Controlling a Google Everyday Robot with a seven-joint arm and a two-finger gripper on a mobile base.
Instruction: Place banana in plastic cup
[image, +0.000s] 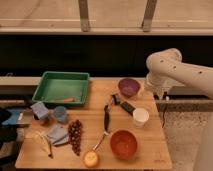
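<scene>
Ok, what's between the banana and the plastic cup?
In the camera view, a blue-grey cloth lies between the banana and the plastic cup; the gripper hangs beside the purple bowl.

Gripper (160, 94): hung jaws apart at 2 o'clock edge of table (155, 145), beside purple bowl (129, 86).
Plastic cup (60, 114): block (40, 110) crowded 9 o'clock; grapes (75, 135) near 5 o'clock.
Banana (45, 143): cloth (57, 134) lay at 2 o'clock.

A wooden desk (150, 145) stands on a speckled grey floor (184, 131). Behind it runs a dark wall band (100, 54), with a pale ledge (55, 31) above. Over the ledge are windows (45, 11), divided by grey posts (84, 14). The light is dim and warm.
</scene>
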